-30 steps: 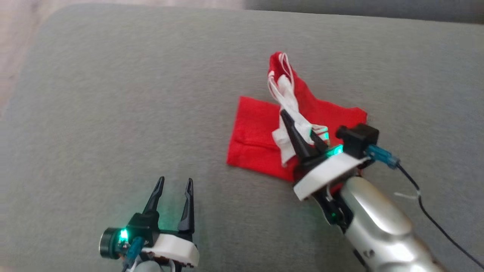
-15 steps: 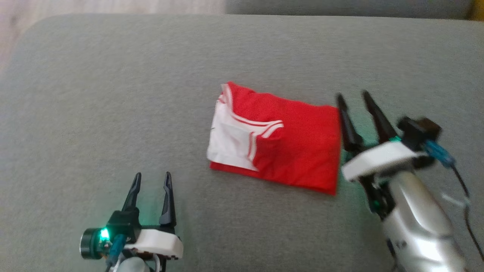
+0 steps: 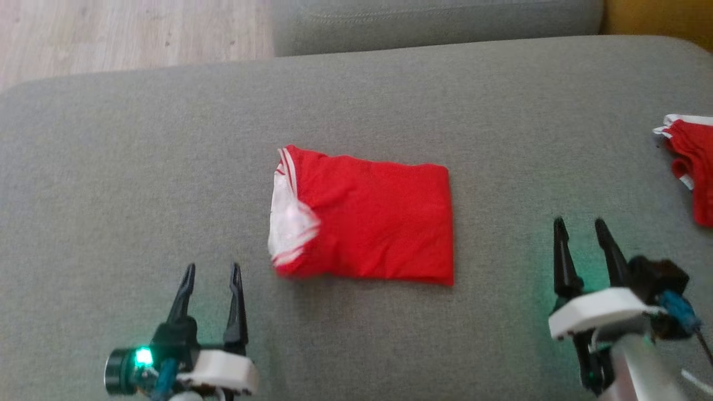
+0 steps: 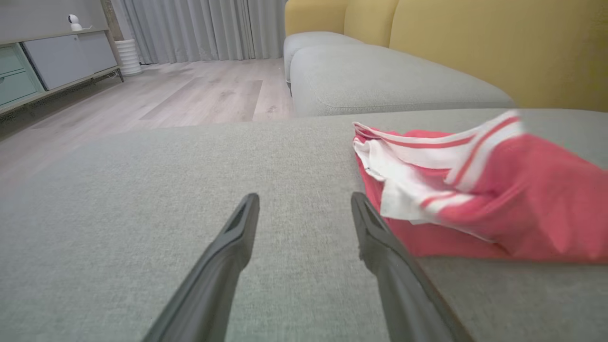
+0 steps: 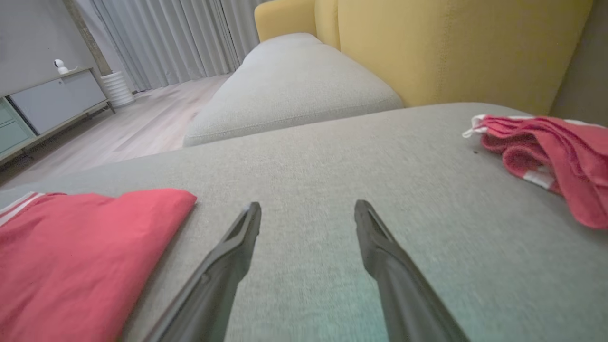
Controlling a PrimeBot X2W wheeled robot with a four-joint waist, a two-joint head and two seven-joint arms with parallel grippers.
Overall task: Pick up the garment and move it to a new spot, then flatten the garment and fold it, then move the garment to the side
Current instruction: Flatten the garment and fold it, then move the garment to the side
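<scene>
A red garment [image 3: 367, 214] with white striped trim lies folded into a rectangle in the middle of the grey cushion [image 3: 139, 167]; the white part is at its left end. It also appears in the left wrist view [image 4: 475, 190] and the right wrist view [image 5: 71, 251]. My left gripper [image 3: 213, 270] stands open at the lower left, just left of the garment, with nothing between its fingers. At the lower right my right gripper [image 3: 580, 225] stands open and empty, apart from the garment's right edge.
A second red and white cloth [image 3: 690, 164] lies bunched at the cushion's right edge, also in the right wrist view [image 5: 551, 152]. Another grey cushion [image 3: 434, 22] and a yellow backrest [image 5: 451, 47] lie beyond. Wooden floor [image 3: 122, 33] shows past the far left edge.
My right gripper let go of the garment's white part, opened and drew back to the lower right. The garment now lies folded, its left end rumpled. The head camera has shifted, bringing the second cloth into view.
</scene>
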